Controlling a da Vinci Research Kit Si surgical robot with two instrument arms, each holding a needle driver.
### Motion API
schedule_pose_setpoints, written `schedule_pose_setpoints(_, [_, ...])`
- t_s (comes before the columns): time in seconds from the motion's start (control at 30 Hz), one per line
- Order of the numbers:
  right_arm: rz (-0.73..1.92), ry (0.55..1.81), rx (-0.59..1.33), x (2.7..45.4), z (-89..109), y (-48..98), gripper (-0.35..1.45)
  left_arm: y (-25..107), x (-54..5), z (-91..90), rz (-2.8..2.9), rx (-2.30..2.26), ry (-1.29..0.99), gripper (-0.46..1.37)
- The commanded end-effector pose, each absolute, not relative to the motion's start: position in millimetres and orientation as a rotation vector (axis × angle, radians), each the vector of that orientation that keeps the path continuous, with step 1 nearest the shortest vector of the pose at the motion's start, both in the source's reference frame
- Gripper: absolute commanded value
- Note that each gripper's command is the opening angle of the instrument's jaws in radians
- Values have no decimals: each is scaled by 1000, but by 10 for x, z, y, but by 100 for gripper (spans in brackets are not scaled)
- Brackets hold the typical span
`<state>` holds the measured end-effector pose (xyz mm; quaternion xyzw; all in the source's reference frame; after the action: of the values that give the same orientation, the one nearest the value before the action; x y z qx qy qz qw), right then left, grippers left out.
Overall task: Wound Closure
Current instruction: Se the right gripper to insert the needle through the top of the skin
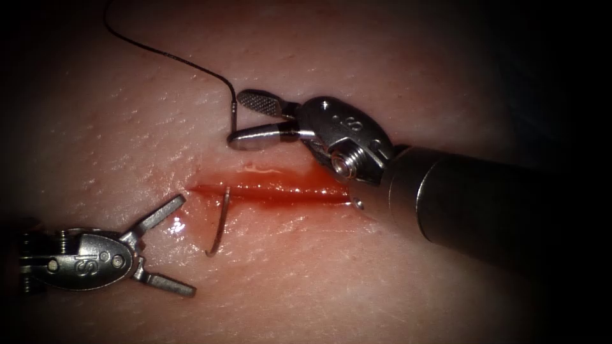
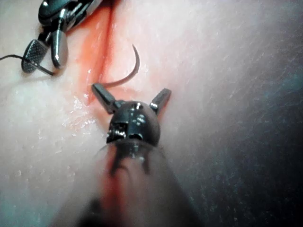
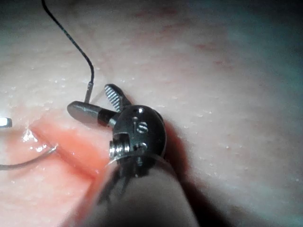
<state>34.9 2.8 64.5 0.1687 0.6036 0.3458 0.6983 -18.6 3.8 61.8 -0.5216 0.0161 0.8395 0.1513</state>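
The cut (image 1: 280,191) runs across the tissue (image 1: 382,280) and holds red fluid. The curved needle (image 1: 220,223) sits in the tissue near the cut's left end. Its tail stands out of the far edge and its middle is buried. The pointed part rises from the cut and arcs over the near edge (image 2: 134,66) (image 3: 28,161). Black thread (image 1: 166,56) leads from the tail to the upper left. My right gripper (image 1: 236,119) (image 3: 89,98) is open, one jaw on each side of the tail, holding nothing. My left gripper (image 1: 186,245) (image 2: 131,90) is open and empty, just left of the needle's point.
The right tool's thick shaft (image 1: 472,204) crosses the right end of the cut. A wet glint of fluid (image 1: 178,224) lies between the left tool's upper jaw and the needle.
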Motion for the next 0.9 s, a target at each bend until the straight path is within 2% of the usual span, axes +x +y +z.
schedule_pose_setpoints(0.03, [772, 1345, 375, 349, 645, 27, 62, 39, -187, 619, 2406, -1507, 35, 89])
schedule_pose_setpoints(0.63, [771, 1347, 371, 349, 645, 24, 61, 54, -212, 628, 2390, -1540, -1, 66])
schedule_pose_setpoints(0.67, [772, 1347, 371, 349, 645, 24, 61, 54, -212, 628, 2386, -1539, -6, 59])
schedule_pose_setpoints(0.7, [772, 1347, 371, 349, 645, 25, 61, 54, -211, 628, 2388, -1538, -9, 46])
schedule_pose_setpoints(0.73, [772, 1347, 371, 349, 645, 25, 61, 54, -211, 627, 2388, -1538, -9, 41])
schedule_pose_setpoints(0.77, [772, 1347, 371, 349, 645, 25, 61, 54, -212, 627, 2388, -1539, -9, 16])
schedule_pose_setpoints(0.8, [773, 1347, 371, 349, 644, 25, 61, 54, -212, 626, 2388, -1540, -10, -1])
schedule_pose_setpoints(0.9, [774, 1349, 370, 349, 644, 25, 61, 54, -213, 625, 2387, -1547, -13, -35])
